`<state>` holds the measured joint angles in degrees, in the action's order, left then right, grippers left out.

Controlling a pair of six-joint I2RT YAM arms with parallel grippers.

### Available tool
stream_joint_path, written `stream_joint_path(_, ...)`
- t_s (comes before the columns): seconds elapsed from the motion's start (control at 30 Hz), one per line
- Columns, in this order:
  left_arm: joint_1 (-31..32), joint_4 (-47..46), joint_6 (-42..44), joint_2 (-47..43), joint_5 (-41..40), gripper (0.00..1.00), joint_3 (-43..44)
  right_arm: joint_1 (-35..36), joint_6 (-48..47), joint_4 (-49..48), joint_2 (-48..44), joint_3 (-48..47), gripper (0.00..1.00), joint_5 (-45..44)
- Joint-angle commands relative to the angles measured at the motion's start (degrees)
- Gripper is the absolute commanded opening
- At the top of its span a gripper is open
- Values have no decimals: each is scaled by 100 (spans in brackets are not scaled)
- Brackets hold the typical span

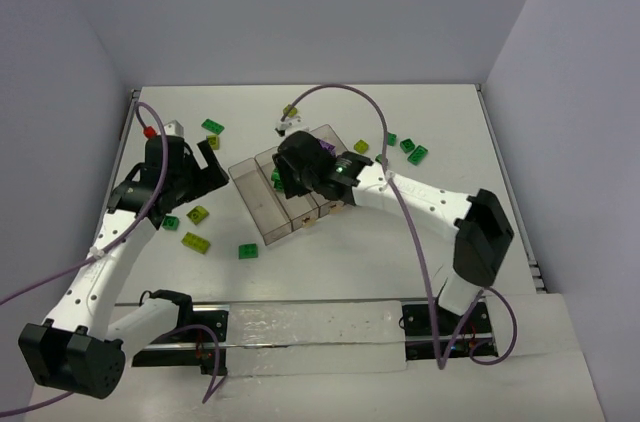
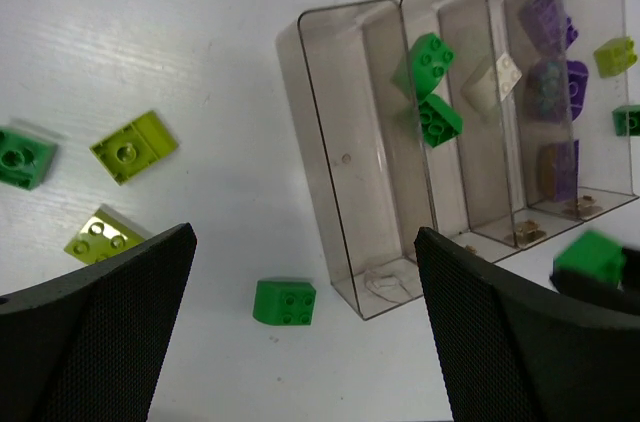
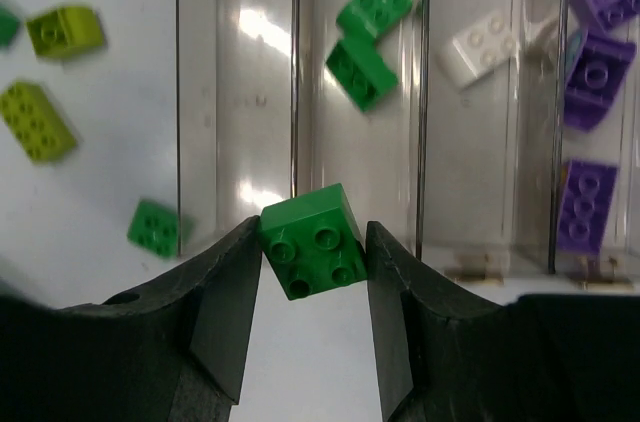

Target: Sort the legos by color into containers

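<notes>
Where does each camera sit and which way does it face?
Top external: high behind the bases, facing down at the table; left arm, right arm visible.
Left wrist: on its wrist, faces down past the open left claw at the tray.
Right wrist: over the tray, faces down past the right claw shut on a green brick.
Shared: both wrist views show the white brick.

The black left gripper (image 2: 305,242) hangs with jaws spread wide; the black right gripper (image 3: 314,250) pinches a small dark green studded brick (image 3: 310,232).

Green brick (image 3: 310,238); black right tool (image 3: 313,247); smoky clear tray (image 3: 240,92); purple bricks (image 3: 596,72); white brick (image 3: 483,42); yellow-green bricks (image 3: 36,120); white table (image 3: 90,182).
</notes>
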<state>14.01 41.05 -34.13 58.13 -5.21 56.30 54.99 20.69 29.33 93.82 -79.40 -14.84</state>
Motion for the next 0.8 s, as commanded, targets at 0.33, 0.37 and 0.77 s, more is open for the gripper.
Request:
stream_joint_path(0.33, 301, -320, -2215, -680, 669, 88, -1934, -405, 178, -184, 1543, -1157, 31, 137)
stream_joint_path(0.37, 336, -332, -2334, -717, 649, 87, -2066, -419, 197, -194, 1581, -1155, 35, 129)
stream_joint_path(0.77, 584, -423, -3390, -318, 564, 86, -2500, -427, 216, -217, 1529, -1058, 71, 93)
